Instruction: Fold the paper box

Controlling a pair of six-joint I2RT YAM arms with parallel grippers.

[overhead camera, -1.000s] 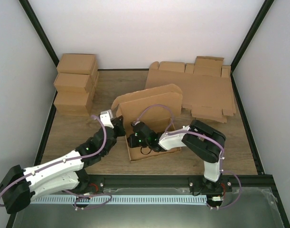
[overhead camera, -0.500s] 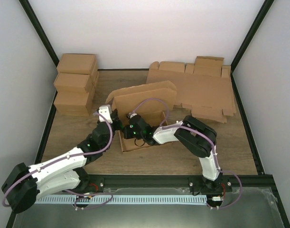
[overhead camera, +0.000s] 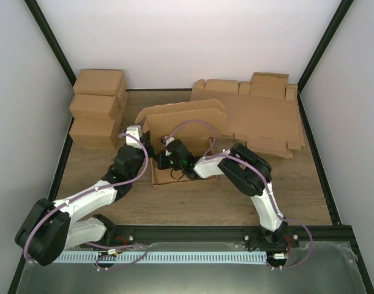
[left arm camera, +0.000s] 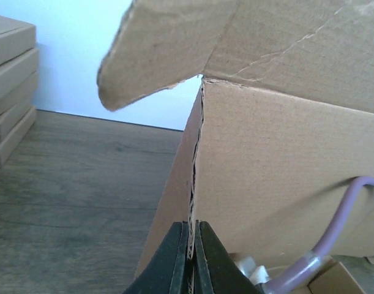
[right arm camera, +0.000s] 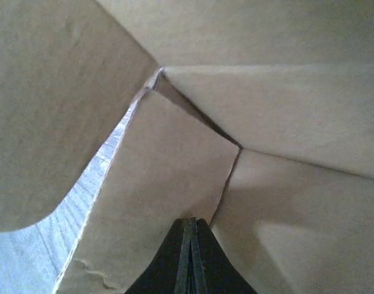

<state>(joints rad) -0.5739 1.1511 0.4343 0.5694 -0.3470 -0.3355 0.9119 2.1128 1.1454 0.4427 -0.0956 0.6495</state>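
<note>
Nearest, the left hand point(left arm camera: 191, 248) pinches the upright corner edge of the paper box point(overhead camera: 183, 122), its fingers closed on the cardboard wall. Just beside it, the right hand point(right arm camera: 189, 245) reaches inside the box with its fingers pressed together, pointing at an inner panel. The box stands half raised at the middle of the bench point(overhead camera: 193, 202), its back wall up. Farther back, a sheaf of flat blanks point(overhead camera: 260, 119) lies on the right and folded boxes point(overhead camera: 96, 107) are stacked on the left.
</note>
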